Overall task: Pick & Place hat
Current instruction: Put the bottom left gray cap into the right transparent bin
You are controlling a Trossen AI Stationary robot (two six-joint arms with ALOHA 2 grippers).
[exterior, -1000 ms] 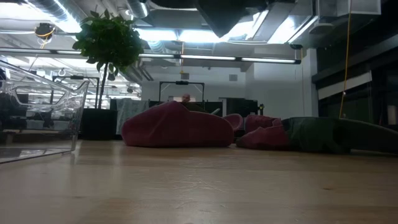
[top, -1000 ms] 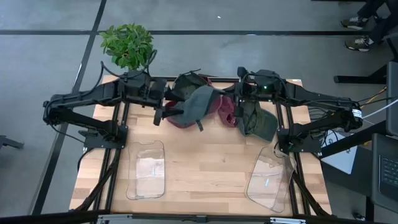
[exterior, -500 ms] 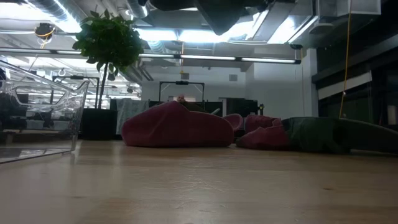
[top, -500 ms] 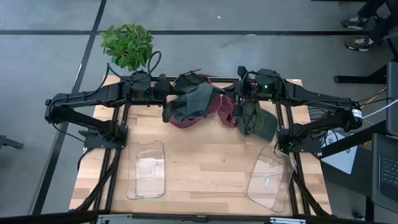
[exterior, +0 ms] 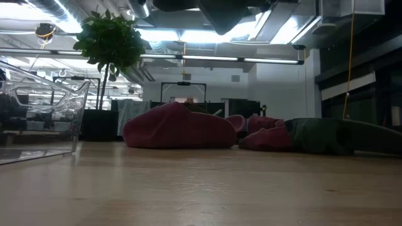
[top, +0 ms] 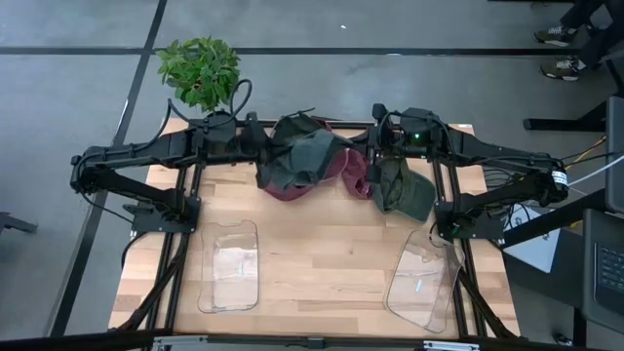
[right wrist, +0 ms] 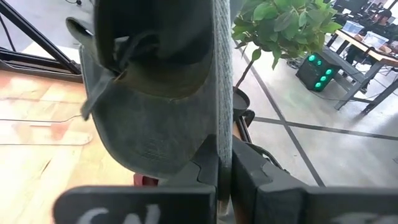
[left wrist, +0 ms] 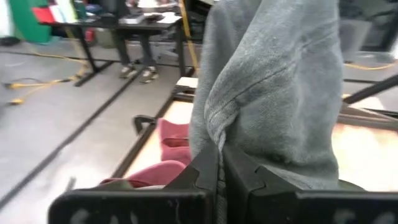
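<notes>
One grey hat is hanging from the grippers, beside two red hats (exterior: 179,127) and two clear bins (top: 229,265).

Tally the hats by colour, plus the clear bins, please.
Grey hat: 1
Dark green hat: 1
Maroon hats: 2
Clear bins: 2
Total: 6
Dark cloth behind the grey one: unclear, not counted.

Two dark jointed arms (top: 146,151), black cables, blocky matte-black fingers (left wrist: 199,177).
</notes>
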